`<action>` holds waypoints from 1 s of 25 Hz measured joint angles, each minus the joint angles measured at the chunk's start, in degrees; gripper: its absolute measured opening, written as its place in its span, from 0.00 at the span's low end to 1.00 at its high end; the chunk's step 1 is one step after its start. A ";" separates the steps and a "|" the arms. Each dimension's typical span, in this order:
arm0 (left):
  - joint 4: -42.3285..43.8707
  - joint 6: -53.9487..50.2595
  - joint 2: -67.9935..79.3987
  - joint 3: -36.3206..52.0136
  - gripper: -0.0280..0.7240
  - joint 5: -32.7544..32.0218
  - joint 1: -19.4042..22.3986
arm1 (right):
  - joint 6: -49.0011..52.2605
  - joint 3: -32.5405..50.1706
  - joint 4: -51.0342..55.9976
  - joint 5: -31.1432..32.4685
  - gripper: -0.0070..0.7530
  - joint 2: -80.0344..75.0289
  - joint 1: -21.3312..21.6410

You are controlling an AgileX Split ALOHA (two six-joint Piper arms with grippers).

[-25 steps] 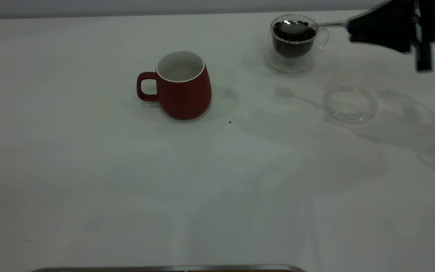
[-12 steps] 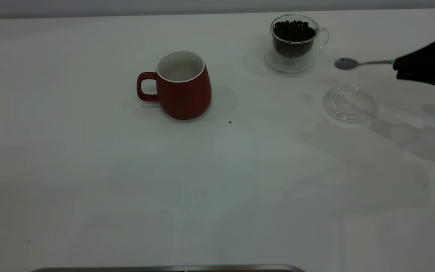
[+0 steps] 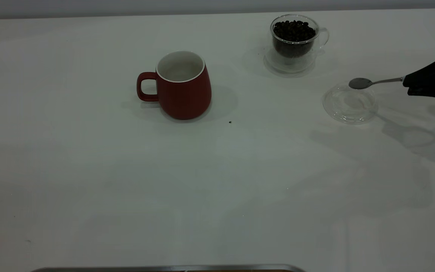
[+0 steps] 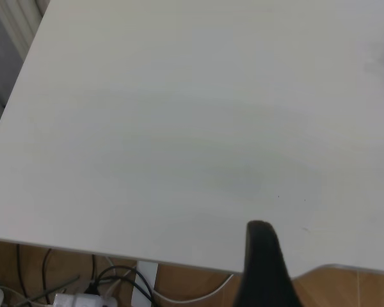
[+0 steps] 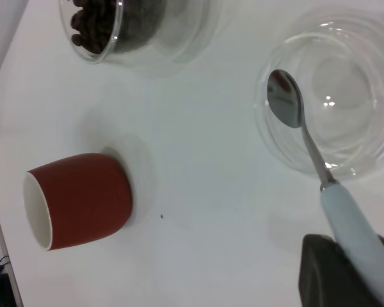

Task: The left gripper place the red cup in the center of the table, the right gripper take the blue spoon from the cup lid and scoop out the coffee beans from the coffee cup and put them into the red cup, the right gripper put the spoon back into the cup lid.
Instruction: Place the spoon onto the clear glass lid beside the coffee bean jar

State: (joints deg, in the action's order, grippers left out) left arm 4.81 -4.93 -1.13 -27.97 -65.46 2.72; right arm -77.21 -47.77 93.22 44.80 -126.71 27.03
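Blue spoon [image 3: 368, 82] in right claw [image 3: 410, 84]

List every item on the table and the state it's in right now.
red cup: upright, no beans seen inside
coffee cup: upright, holds coffee beans
cup lid: flat on the table, nothing resting in it
blue spoon: gripped by the right pincer, bowl empty, above the lid
left pincer: parked at the table edge
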 joint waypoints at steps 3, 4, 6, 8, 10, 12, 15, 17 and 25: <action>0.00 0.00 0.00 0.00 0.80 0.00 0.00 | 0.19 0.00 -0.01 -0.48 0.13 -0.87 0.00; 0.00 0.00 0.00 0.00 0.80 0.00 0.00 | 0.14 0.00 0.25 -0.48 0.13 -1.38 0.00; 0.00 0.00 0.00 0.00 0.80 0.00 0.00 | -0.51 0.00 1.28 -0.21 0.13 -2.41 0.00; 0.00 0.00 0.00 0.00 0.80 0.00 0.00 | -1.74 0.00 2.73 0.56 0.13 -3.54 0.00; 0.00 0.00 0.00 0.00 0.80 0.00 0.00 | -3.62 0.00 4.09 1.55 0.13 -4.79 0.00; 0.00 0.00 0.00 0.00 0.80 0.00 0.00 | -5.31 0.00 5.76 2.57 0.13 -5.77 0.00; 0.00 0.00 0.00 0.00 0.80 0.00 0.00 | -6.82 -0.63 7.37 4.09 0.13 -7.17 0.00; 0.00 0.00 0.00 0.00 0.80 0.00 0.00 | -7.28 -1.39 7.68 5.18 0.13 -8.53 0.00; 0.00 0.06 0.00 0.00 0.80 0.00 0.00 | -9.92 -2.31 9.75 7.51 0.13 -12.41 0.00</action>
State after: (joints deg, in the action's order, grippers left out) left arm 4.81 -4.87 -1.13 -27.97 -65.46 2.72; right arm -87.13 -50.08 102.97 52.30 -139.12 27.03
